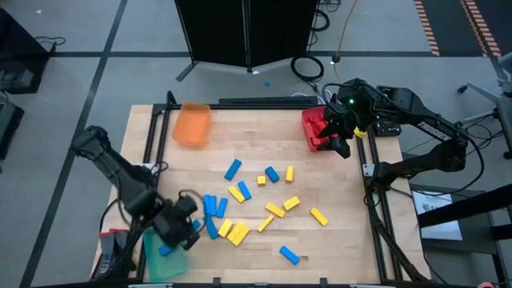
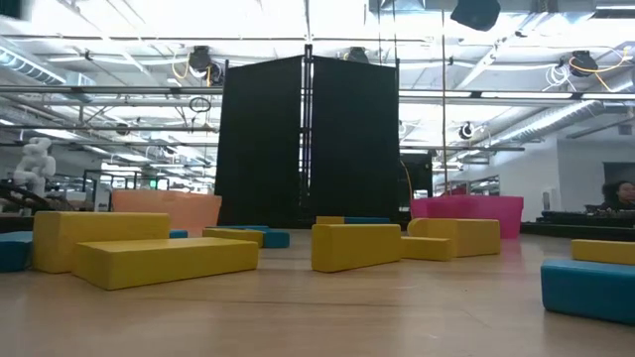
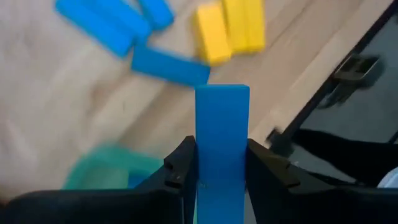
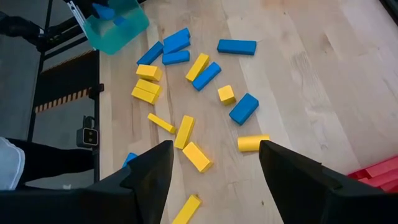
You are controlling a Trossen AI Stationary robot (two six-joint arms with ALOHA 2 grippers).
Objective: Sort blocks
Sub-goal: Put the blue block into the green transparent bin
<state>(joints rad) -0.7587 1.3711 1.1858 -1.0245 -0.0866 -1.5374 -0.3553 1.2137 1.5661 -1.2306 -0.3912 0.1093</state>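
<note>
Fingers of my left hand (image 3: pixel 222 180) were clenched on a blue block (image 3: pixel 222 140) that stood up between them, the fingertips (image 3: pixel 181 171) pressing its two long sides. That hand hung at the near left corner of the tabletop (image 1: pixel 344 240), above the edge of the green tray (image 1: pixel 164 260), where at least one blue brick already lay. Just beyond my grip a cluster of loose blocks (image 1: pixel 218 220) rested on the wood: several blue ones side by side and a few yellow ones packed together next to them. Farther out, toward the middle of the tabletop, more yellow and blue blocks lay scattered apart from one another, some flat, some turned at angles, and one lone blue piece sat near the front edge. At the far side, my right hand (image 4: pixel 214 165) hovered released, its fingers spread wide with nothing between them, above the red tray (image 1: pixel 314 128) at the far right corner. Red bricks lay inside that tray. An orange tray (image 1: pixel 192 124) sat at the far left corner, well apart from everything else.
</note>
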